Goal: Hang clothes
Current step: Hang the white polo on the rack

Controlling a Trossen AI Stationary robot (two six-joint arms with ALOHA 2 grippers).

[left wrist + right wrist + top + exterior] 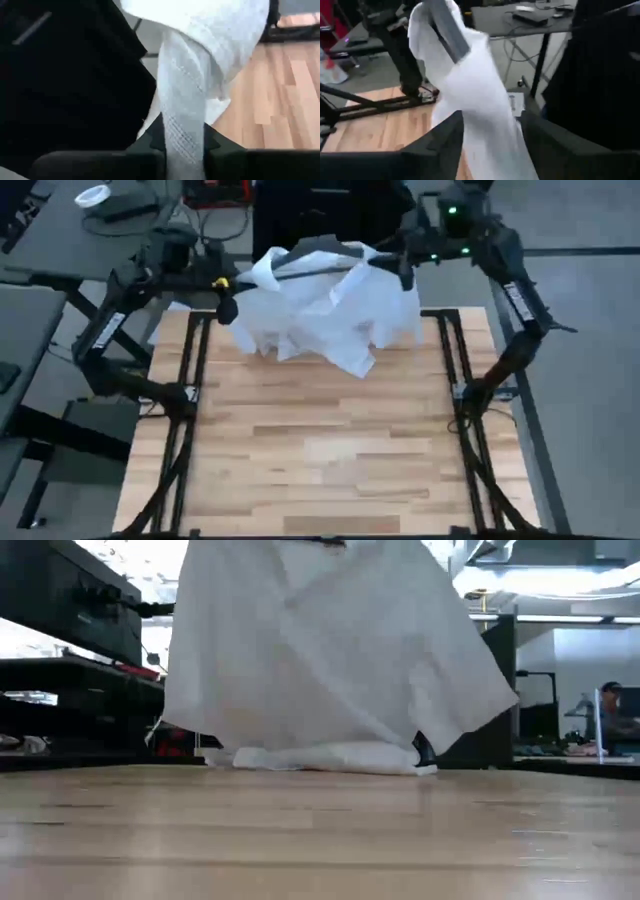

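The plain white top (325, 305) hangs bunched over the table's far middle, draped on a dark thin hanger (320, 268) that runs between my two grippers. Its lower hem (320, 756) lies on the wood. My left gripper (228, 302) is at the top's left end and is shut on it. My right gripper (404, 272) is at its right end with cloth between its fingers. The hanger's grey arm (447, 30) shows under the cloth in the right wrist view. The plaid shirt is out of view. My left gripper pinches a narrow gathered strip of the white top (184, 135) between its two fingers. The strip runs up from the fingers to the bulk of the cloth, and the top's lower part reaches the table. My right gripper has a bunched fold of the white top (490, 135) between its two fingers (445, 145). The cloth rises from there over the hanger's arm. Whether the hanger is also in the hold is hidden by the cloth.
A large black mass (310, 210) stands just beyond the table's far edge, close to both grippers; it also shows in the left wrist view (65, 75). Dark rails (185, 420) run along the table's left and right sides. Bare wood (320, 450) lies toward the near edge.
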